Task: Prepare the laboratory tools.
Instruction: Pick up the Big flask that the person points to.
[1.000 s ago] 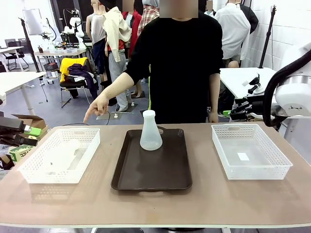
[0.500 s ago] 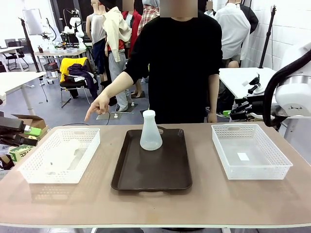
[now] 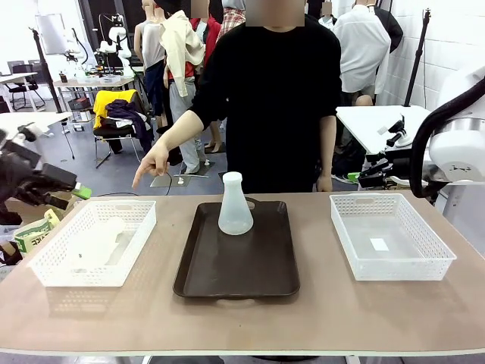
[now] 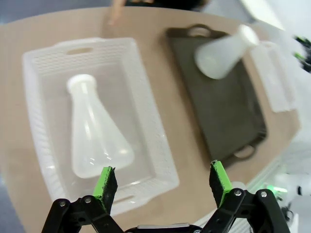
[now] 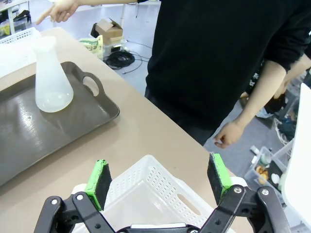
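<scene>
The table stretches beneath both pincers. A person in a black top stands at its far edge, across from them. The dark tray lies between the two pincers, at the middle of the table.

A white mesh basket sits below and ahead of the left pincer, and a second basket lies directly under the right pincer.

One frosted flask lies on its side in the first basket, wide base toward the left pincer and neck pointing away. The other flask stands upright on the far part of the tray, well apart from both pincers.

Both pincers are spread wide with nothing between their green pads. The person's hand points down beyond the far edge of the first basket, away from the left pincer.
</scene>
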